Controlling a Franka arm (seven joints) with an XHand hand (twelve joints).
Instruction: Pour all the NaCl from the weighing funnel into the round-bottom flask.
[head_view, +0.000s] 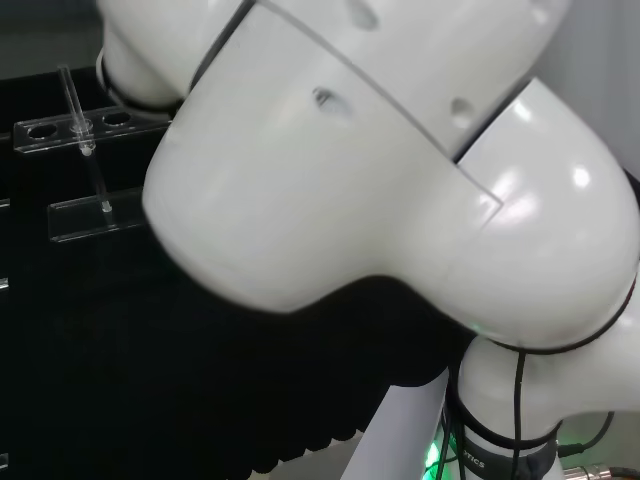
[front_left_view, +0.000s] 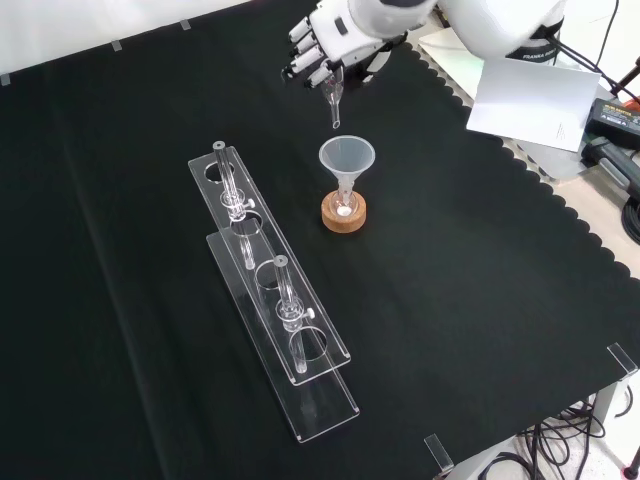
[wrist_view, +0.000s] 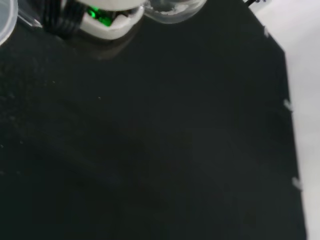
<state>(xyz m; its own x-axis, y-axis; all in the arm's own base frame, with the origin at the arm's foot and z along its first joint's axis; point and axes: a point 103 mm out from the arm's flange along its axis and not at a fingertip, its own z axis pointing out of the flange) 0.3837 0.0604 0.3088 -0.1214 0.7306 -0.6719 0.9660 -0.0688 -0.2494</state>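
Hand (front_left_view: 335, 40) at upper centre of the front view pinches the weighing funnel (front_left_view: 333, 103), spout down, above the wide funnel (front_left_view: 347, 158) in the flask (front_left_view: 344, 209). White grains lie in the flask; pouring seems nearly done.

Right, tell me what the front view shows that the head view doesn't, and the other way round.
Front view: the hand curled round a small glass weighing funnel with its stem pointing down, held above and apart from a larger clear funnel that sits in a flask on a cork ring.

Head view: the arm's big white links from close behind, and a green light at the base.

Both: the black cloth and the clear plastic racks with thin glass tubes standing in them.
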